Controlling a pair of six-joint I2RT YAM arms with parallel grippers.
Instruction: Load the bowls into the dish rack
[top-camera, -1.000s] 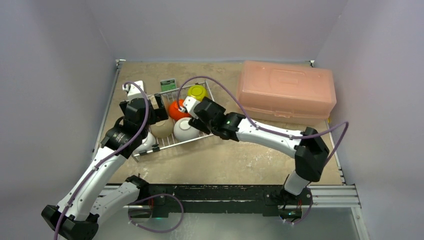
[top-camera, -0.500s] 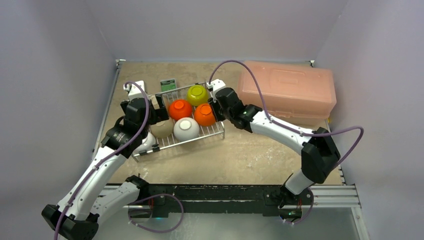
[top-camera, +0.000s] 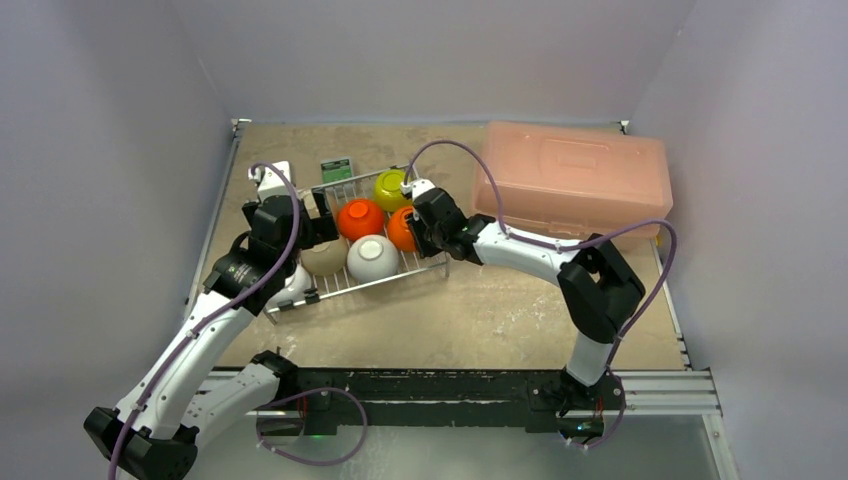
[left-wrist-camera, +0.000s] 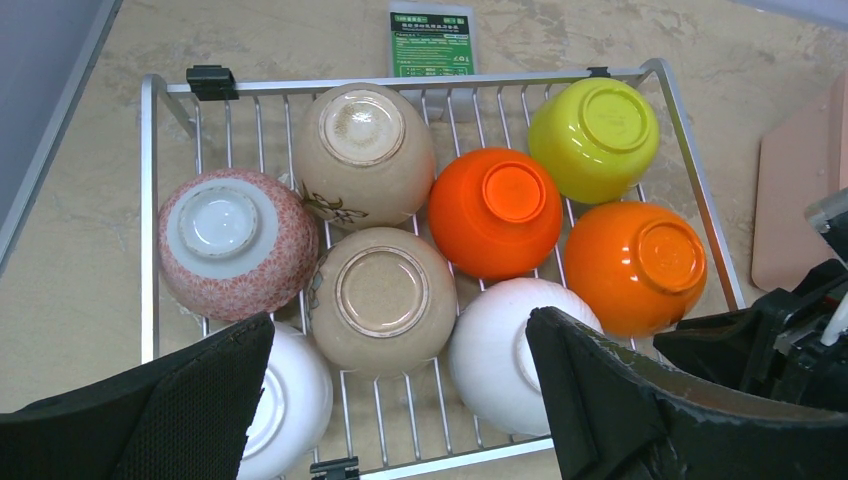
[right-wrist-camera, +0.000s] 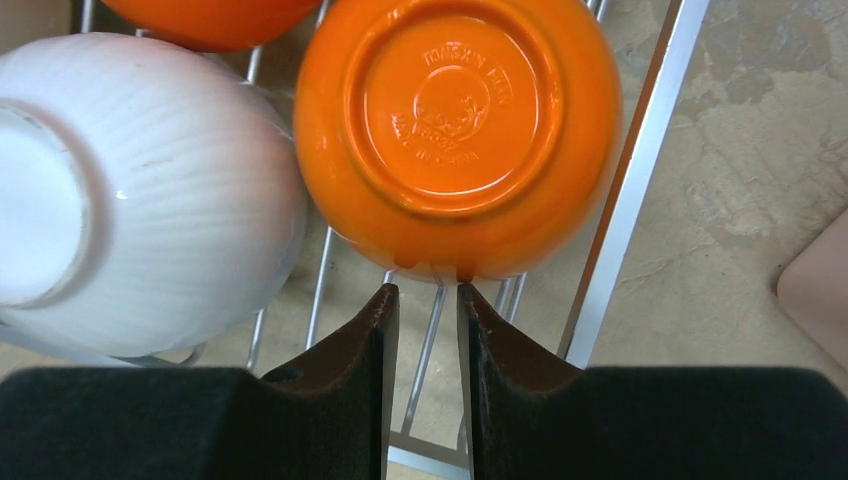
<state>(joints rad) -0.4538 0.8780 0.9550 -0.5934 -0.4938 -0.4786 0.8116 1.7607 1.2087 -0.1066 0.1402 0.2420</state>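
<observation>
**Top view.**
- The dish rack (top-camera: 380, 286) lies left of centre on the table (top-camera: 500, 320), and the pink box (top-camera: 570, 180) is close by to its right.
- My left gripper (top-camera: 305, 228) hangs over the rack's left end.
- My right gripper (top-camera: 414, 238) is at the right end, beside the right-hand orange bowl (top-camera: 400, 228).

**Left wrist view.**
- Eight bowls sit in the rack, all bottom-up, which I judge is for draining.
  - One lime-green bowl (left-wrist-camera: 595, 135).
  - Two orange, the second orange bowl (left-wrist-camera: 510, 205) sitting mid-rack.
  - Two beige bowls (left-wrist-camera: 365, 150).
  - Two white, one of them the ribbed white bowl (left-wrist-camera: 500, 350).
  - One pink-patterned bowl (left-wrist-camera: 235, 240).
- The left fingers are spread wide and carry nothing, poised above the near rail.
- A green packet (left-wrist-camera: 430, 40) lies beyond the far rail.

**Right wrist view.**
- The fingers are drawn to a narrow slit, with their tips at the right-hand orange bowl's lower edge.
- Rack wire shows through the gap, so I cannot tell whether they pinch the rim or merely touch it.
- That bowl is wedged between the ribbed white bowl and the side rail.
- I judge this to be a seating adjustment. No bowl is visible outside the rack.
</observation>
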